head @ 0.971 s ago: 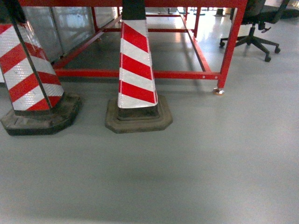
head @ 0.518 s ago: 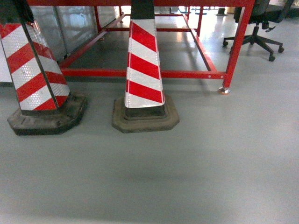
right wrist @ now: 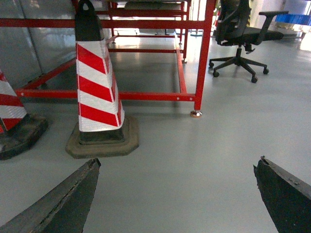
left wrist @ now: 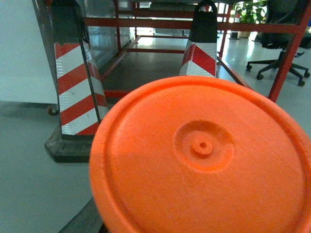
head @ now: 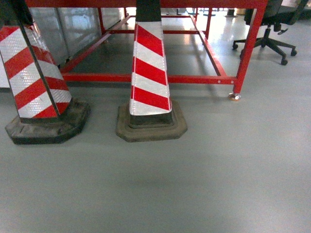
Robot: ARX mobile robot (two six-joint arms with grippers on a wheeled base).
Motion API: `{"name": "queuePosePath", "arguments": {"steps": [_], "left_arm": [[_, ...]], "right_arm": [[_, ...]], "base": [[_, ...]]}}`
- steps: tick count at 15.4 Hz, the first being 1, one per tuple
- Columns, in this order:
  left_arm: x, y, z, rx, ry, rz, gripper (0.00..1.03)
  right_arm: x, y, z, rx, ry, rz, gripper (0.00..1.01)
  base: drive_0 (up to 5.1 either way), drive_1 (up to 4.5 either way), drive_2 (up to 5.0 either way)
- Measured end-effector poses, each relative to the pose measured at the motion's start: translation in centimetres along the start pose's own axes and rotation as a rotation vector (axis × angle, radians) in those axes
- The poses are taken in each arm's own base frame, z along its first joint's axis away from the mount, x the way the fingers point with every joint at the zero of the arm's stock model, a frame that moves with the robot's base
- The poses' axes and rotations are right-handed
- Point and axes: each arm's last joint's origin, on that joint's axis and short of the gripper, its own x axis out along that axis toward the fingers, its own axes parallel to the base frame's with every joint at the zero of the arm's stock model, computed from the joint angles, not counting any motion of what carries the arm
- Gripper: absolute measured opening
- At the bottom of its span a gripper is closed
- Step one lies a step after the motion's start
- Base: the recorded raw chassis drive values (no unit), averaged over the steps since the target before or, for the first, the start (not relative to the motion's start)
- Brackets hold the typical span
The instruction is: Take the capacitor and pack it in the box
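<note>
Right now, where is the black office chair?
The office chair sits at the head view's top right, on the grey floor beyond the red frame's right leg; the right wrist view shows it upper right too.

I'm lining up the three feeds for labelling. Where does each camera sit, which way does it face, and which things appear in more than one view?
Head: on the robot, slanting down at the grey floor, two striped cones and the red frame; no arm shows.
Left wrist: low, facing forward; an orange disc fills the foreground, no fingers visible.
Right wrist: low, facing forward; the right gripper stands open, dark fingers at both lower corners.
Shared: the middle cone, the red frame and the office chair appear in all three.
</note>
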Motion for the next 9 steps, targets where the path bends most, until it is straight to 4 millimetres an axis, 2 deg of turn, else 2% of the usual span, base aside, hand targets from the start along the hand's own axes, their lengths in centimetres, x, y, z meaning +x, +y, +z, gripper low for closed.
{"name": "queuePosePath", "arguments": {"steps": [9], "left_arm": [[0.00,0.00,-0.02,0.000,0.002,0.000,0.44]], "right_arm": [[0.00,0.00,-0.02,0.000,0.002,-0.001,0.98]], "base": [[0.0,4.17,-4.1]]}}
